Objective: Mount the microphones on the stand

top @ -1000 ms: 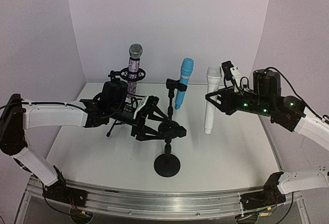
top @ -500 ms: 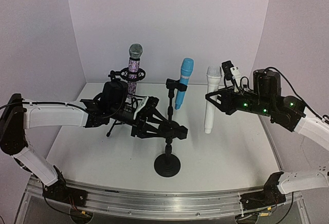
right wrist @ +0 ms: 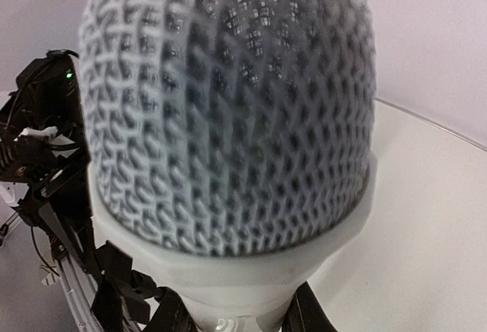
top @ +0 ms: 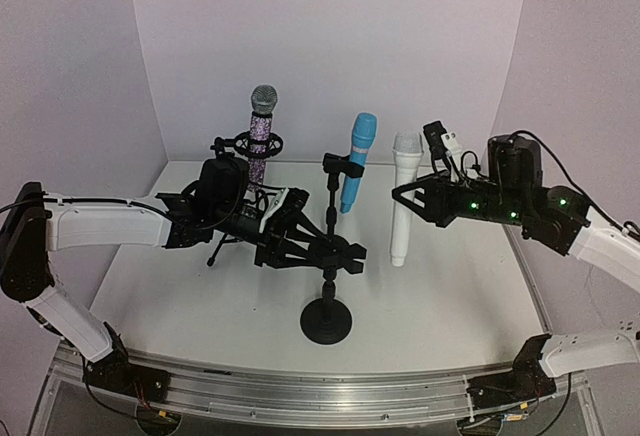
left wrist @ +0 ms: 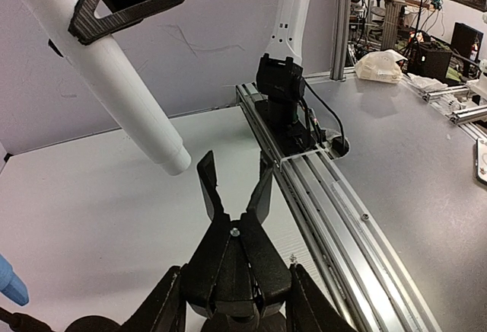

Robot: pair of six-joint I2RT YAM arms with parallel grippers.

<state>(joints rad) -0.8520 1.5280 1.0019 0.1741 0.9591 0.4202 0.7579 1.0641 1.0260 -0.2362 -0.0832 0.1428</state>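
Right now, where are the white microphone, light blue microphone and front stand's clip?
white microphone (top: 399, 236): top external view, lower handle.
light blue microphone (top: 358, 153): top external view, upper body.
front stand's clip (left wrist: 234, 233): left wrist view, pivot screw.

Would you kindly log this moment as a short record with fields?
purple glitter microphone: upright in rear left stand
light blue microphone: clipped on middle stand
white microphone: gripped by right claw, on no stand
left claw: shut on empty clip of front stand
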